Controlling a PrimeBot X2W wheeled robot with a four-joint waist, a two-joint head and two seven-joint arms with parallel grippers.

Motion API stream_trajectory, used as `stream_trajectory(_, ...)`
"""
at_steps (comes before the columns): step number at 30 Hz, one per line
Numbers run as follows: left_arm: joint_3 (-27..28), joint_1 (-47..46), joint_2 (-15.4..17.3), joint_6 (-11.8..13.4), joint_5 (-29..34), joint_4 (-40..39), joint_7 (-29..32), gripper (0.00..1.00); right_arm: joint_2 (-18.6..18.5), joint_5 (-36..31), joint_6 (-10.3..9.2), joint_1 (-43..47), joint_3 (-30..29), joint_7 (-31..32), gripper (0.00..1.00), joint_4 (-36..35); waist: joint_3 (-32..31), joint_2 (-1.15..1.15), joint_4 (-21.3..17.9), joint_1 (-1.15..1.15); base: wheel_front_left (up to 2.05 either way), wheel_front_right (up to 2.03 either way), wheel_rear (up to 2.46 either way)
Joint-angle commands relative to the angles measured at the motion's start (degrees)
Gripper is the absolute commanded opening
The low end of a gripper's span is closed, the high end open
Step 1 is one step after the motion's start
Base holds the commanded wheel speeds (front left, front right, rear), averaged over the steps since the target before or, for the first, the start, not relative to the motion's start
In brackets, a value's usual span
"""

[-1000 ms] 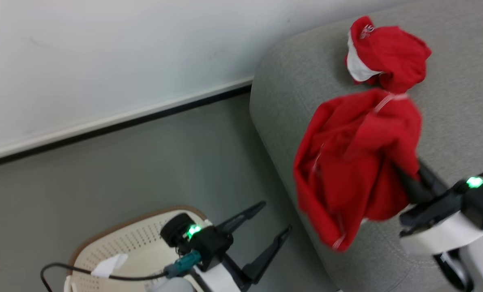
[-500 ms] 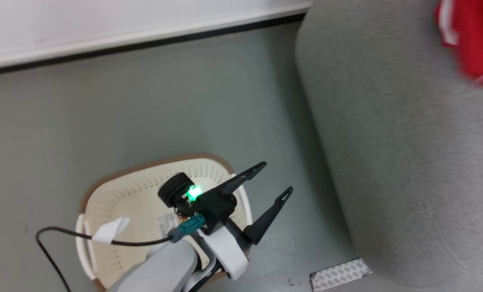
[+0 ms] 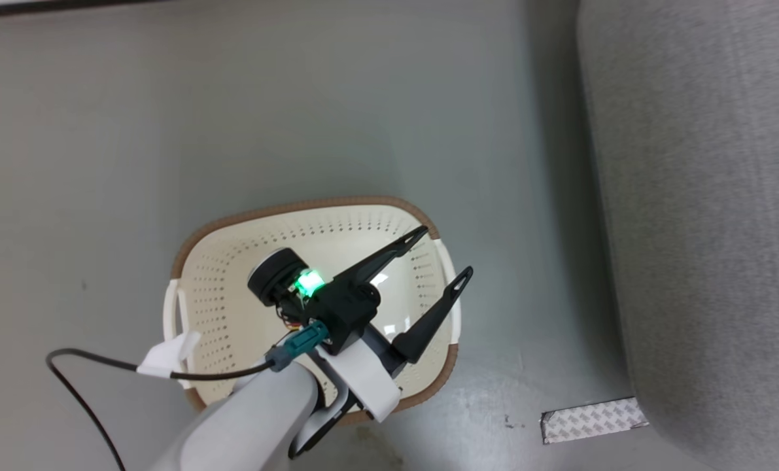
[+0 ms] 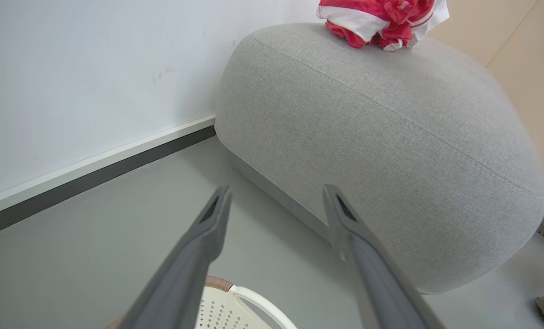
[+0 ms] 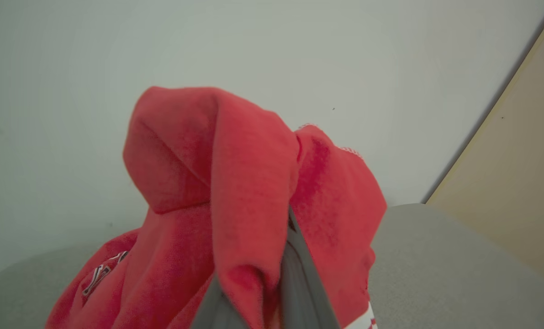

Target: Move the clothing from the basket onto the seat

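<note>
Right now the right jaws are clenched on a red garment [image 5: 253,183], which is pinched between them and flops over their tips. Just beyond and below the tips lies the grey seat [image 5: 436,256]. More red cloth [image 5: 102,278] with a printed mark sits to the lower left of the jaws, and I cannot tell whether it is the same piece.

The step in hand looks like the set-down. To do it well, I would lower until the garment's weight rests on the seat, well in from the rounded edge. Then I would release and back out along the line of the fingers, since the fold hooked over the tips could drag along or slide off the curve.

The left jaws are released, fingers [image 3: 389,252] spread wide with nothing between them. They hang over the basket [image 3: 311,204], whose pale bottom shows bare where the arm does not hide it. Far ahead of them a red-and-white pile [image 4: 381,23] lies atop the seat, so little seems left to fetch.
</note>
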Motion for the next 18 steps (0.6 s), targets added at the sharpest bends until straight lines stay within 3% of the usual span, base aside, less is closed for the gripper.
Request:
stream_trajectory(1,0.3,-1.0,0.0,0.2,0.8,-0.3,0.1,1.0,1.5,-1.4,-0.17,1.4,-1.6,0.0,0.0,2.1,1.4,0.0,1.1,-0.01,0.0,0.0,0.0)
stream_trajectory(4,0.1,-1.4,-0.3,0.6,0.8,-0.5,0.1,1.0,3.5,-4.1,-0.17,2.7,-4.7,0.0,0.0,4.4,1.6,0.0,1.2,-0.01,0.0,0.0,0.0)
stream_trajectory(5,0.1,-1.6,-0.4,0.7,0.8,-0.5,0.1,1.0,3.9,-5.4,-0.17,2.9,-5.8,0.0,0.4,4.1,1.5,0.0,1.3,-0.01,0.0,0.0,0.0)
stream_trajectory(6,0.1,-1.6,-0.5,0.7,0.7,-0.3,0.0,1.0,4.6,-6.5,-0.17,3.6,-6.6,0.0,1.0,4.1,1.3,0.0,1.2,-0.01,0.0,0.0,0.0)
stream_trajectory(14,1.1,0.4,-0.5,1.5,-1.0,1.5,-1.2,1.0,8.1,-9.6,-0.17,8.9,-7.3,0.0,1.0,-1.9,-2.7,0.0,0.1,-0.01,0.0,0.0,0.0)
stream_trajectory(18,3.1,3.2,-0.5,2.8,-2.5,3.3,-1.7,1.0,9.3,-10.2,-0.17,15.6,-4.6,0.0,1.0,-9.0,-7.0,0.0,-0.8,-0.01,0.0,0.0,0.0)
